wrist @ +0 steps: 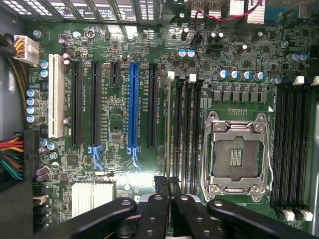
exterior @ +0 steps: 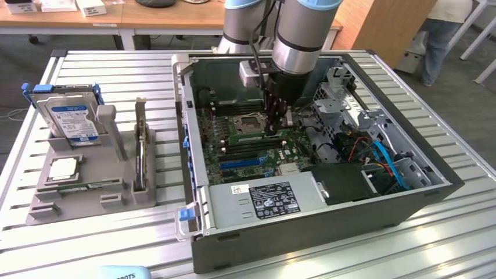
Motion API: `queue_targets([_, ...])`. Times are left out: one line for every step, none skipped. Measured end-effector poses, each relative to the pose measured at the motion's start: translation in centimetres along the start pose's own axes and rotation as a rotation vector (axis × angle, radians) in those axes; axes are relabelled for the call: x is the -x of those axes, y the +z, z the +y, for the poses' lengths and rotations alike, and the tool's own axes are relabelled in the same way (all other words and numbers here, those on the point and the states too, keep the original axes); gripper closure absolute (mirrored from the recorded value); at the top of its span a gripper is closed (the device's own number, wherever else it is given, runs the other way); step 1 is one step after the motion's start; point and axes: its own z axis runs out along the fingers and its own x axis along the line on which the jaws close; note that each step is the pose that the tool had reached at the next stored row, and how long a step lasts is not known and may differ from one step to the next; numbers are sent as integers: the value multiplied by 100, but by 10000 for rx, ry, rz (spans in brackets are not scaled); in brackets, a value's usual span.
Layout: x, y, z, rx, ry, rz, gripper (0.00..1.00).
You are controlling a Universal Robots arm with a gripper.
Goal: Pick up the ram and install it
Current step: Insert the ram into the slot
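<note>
My gripper (exterior: 277, 131), fingers together, sits inside the computer case (exterior: 310, 228) over the ram (wrist: 171, 124). The ram stands in a motherboard slot beside the processor socket (wrist: 238, 154). I judge it nearly installed, but cannot confirm it is fully seated.

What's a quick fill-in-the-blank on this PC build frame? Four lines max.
1. The one long slot on the motherboard that is neither black nor white is ___.
2. The ram stands edge-on between that slot and the processor ___.
3. The hard drive sits in a gray holder ___ the computer case.
4. The gripper hangs over the motherboard with its jaws ___.
Missing: blue; socket; outside; shut.
</note>
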Motion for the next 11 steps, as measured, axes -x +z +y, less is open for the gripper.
queue_targets([0, 0, 0, 0, 0, 0, 88])
queue_targets([1, 1, 0, -1, 0, -2, 88])
queue_targets([7, 3, 0, -3, 4, -6, 88])
queue_targets([15, 4, 1, -2, 10, -5, 88])
queue_targets([20, 4, 0, -1, 11, -3, 88])
queue_targets([21, 4, -1, -1, 12, -2, 88])
queue_targets([21, 4, -1, -1, 12, -3, 88])
queue_targets([21, 4, -1, -1, 13, -2, 88])
queue_targets([21, 5, -1, 0, 14, -1, 88])
queue_targets([22, 9, 0, -2, 16, -3, 88])
queue_targets([22, 13, 1, -2, 19, -4, 88])
